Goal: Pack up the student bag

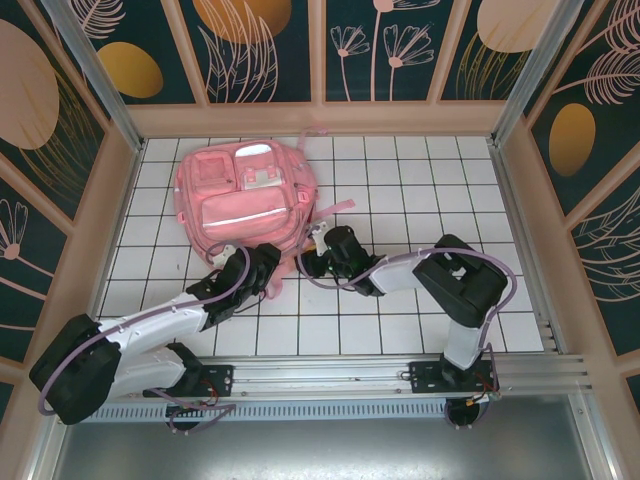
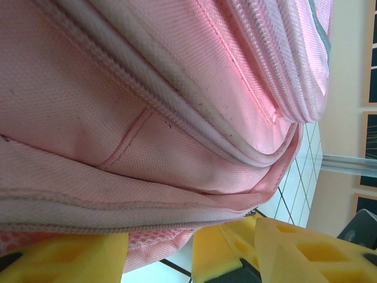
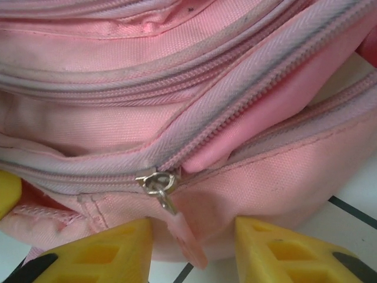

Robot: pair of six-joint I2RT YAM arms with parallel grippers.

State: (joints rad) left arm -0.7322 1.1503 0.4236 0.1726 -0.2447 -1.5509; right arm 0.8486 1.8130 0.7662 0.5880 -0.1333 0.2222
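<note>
Shows student bag (image 1: 245, 195) lying front-up on tiled table (image 1: 450, 180). At bag's near-left edge: left gripper (image 2: 171, 259), fingers (image 2: 59, 262) apart around a mesh fold (image 2: 156, 244), likely steadying; clamped or loose, cannot tell. At bag's near-right corner: right gripper (image 3: 191, 250) released, 2 fingers (image 3: 100, 256) straddling zipper pull (image 3: 158, 181), apparently lining up a pinch. Interior hidden.

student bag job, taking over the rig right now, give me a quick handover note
Left gripper: open at the near edge of the student bag, with a fold of pink mesh between its fingers, not clamped.
Right gripper: open, straddling the zipper pull, not closed on it.
Bag: lying flat on the tiled table, front pockets up.
Done: the zip is parted on one side of the pull and joined on the other.
Left: probably grip the pull, run the zip open, then pack.
</note>
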